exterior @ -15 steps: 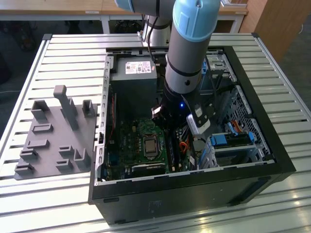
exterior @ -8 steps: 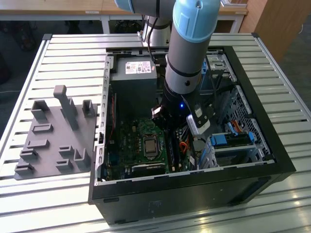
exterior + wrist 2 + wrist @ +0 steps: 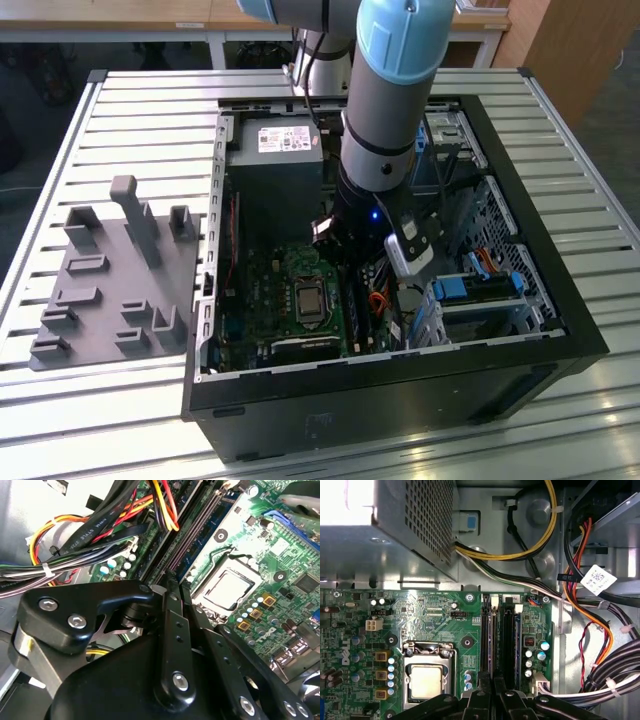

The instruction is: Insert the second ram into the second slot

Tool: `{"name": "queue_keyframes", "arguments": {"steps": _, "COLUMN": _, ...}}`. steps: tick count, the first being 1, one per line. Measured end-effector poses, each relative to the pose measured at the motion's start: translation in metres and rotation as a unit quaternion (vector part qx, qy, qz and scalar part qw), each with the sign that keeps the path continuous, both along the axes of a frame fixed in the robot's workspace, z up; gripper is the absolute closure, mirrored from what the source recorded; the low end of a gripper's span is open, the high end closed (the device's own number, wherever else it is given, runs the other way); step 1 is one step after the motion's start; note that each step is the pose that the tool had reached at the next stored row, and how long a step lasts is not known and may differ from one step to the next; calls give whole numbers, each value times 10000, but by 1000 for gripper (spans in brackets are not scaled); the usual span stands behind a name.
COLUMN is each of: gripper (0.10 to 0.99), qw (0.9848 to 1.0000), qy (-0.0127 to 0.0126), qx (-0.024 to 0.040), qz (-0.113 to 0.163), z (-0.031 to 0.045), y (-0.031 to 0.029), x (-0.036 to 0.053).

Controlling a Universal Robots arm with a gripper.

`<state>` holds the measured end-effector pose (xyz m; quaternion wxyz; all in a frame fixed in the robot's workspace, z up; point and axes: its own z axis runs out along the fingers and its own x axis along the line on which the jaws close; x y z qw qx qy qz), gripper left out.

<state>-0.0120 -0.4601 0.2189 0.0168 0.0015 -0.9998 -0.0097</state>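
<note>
Black linkage of the gripper (image 3: pixel 172 580) lies closest in both wrist views, its two fingers (image 3: pixel 482 700) drawn together with no more than a sliver between the tips. They are poised directly over the memory slots (image 3: pixel 506 635) of the motherboard (image 3: pixel 435 615).

Arm pose: in the exterior view the arm (image 3: pixel 385 110) comes down steeply from the far edge of the slatted table (image 3: pixel 150 110). Its wrist is sunk into the open computer case (image 3: pixel 400 375), near the case's middle.

Claw: effectively closed. A thin board seen edge-on, taken to be the second ram (image 3: pixel 492 635), stands in the slot in line with the fingertips and runs up to them. Whether the tips press on it or pinch it cannot be told. A blue stick (image 3: pixel 518 640) stands in the neighbouring slot, on the side toward the cable bundle (image 3: pixel 600 630).

Containers: the case lies on its side on the table with the open face up. It holds the motherboard with its processor socket (image 3: pixel 427 680) just beside the slots, a grey power supply (image 3: pixel 275 170) at the far end, loose coloured wiring, and light-blue drive clips (image 3: pixel 465 290) along the exterior view's right wall. A grey fixture tray (image 3: pixel 100 290) rests on the table beside the case, at the exterior view's left, apart from it.
</note>
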Motion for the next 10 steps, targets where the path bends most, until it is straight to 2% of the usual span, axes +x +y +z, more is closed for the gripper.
{"name": "queue_keyframes", "arguments": {"steps": 10, "gripper": 949, "qw": 10000, "qy": 0, "qx": 0, "qz": -16, "z": -8, "y": -1, "x": 30}}
